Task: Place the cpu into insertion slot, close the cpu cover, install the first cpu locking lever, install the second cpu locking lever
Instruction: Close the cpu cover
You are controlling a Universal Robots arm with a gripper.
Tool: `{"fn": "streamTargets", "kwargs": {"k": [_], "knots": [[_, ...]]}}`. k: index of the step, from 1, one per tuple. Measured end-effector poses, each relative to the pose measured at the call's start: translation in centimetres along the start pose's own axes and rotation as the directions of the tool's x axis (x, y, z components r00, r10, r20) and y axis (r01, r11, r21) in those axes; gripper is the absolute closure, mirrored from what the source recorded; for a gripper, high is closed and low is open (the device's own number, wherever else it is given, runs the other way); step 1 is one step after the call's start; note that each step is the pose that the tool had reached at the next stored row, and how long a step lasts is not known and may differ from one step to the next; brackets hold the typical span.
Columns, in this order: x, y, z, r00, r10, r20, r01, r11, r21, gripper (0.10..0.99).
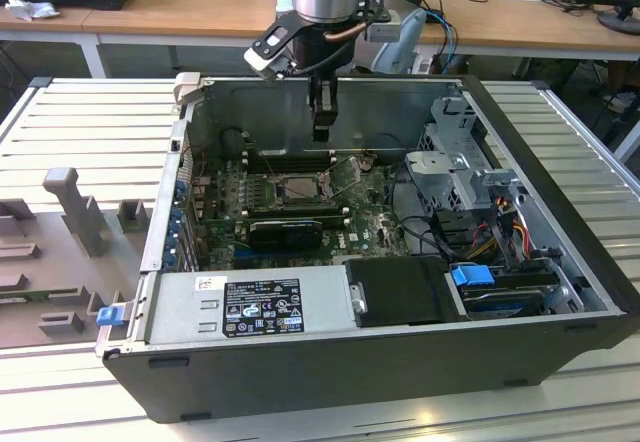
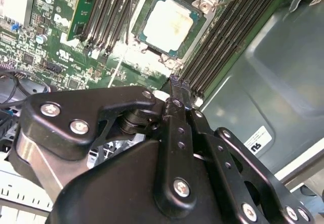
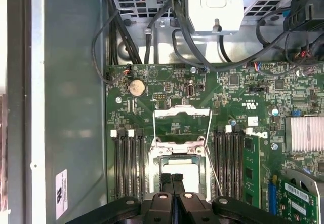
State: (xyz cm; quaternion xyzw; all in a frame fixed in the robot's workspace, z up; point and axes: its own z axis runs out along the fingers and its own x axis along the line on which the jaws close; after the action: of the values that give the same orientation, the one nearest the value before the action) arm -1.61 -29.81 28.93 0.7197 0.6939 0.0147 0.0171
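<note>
Exterior view: off arm, high, looks down at slant into open computer case [image 1: 350, 372]; whole case in frame, arm [image 1: 325, 2] at upper centre.
First wrist view: faces straight down past gripper [image 3: 172, 176] onto motherboard [image 3: 202, 97], moderately near.
Second wrist view: oblique, nearer, from behind gripper linkage.
All three share cpu [image 1: 300, 188] [image 3: 182, 164] [image 2: 169, 20] and surrounding board.
</note>
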Motion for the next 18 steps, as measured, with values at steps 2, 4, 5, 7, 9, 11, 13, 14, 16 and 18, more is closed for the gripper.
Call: {"fn": "streamTargets", "kwargs": {"k": [2,4,5,7,9,11,13,14,16,18], "knots": [[0.09,0.33,0.00,1.0000,0.000,0.0007,0.000,1.0000,0.000,0.980],[0.21,0.79,0.02,1.0000,0.000,0.0007,0.000,1.0000,0.000,0.980],[0.24,0.96,0.02,1.0000,0.000,0.0009,0.000,1.0000,0.000,0.980],[0.27,2.86,0.48,1.0000,0.000,0.0008,0.000,1.0000,0.001,0.980],[-0.09,3.40,0.75,1.0000,0.000,-0.0004,0.000,1.0000,0.001,0.980],[-0.14,3.46,0.79,1.0000,0.000,-0.0016,0.000,1.0000,0.001,0.980],[-0.15,3.54,0.81,1.0000,0.000,-0.0019,0.000,1.0000,0.001,0.980],[-0.15,3.63,0.82,1.0000,0.000,-0.0019,0.000,1.0000,0.001,0.980],[-0.14,3.95,0.85,1.0000,0.000,-0.0021,0.000,1.0000,0.001,0.980],[-0.12,4.32,0.87,1.0000,0.000,-0.0021,0.000,1.0000,0.002,0.980]]}}
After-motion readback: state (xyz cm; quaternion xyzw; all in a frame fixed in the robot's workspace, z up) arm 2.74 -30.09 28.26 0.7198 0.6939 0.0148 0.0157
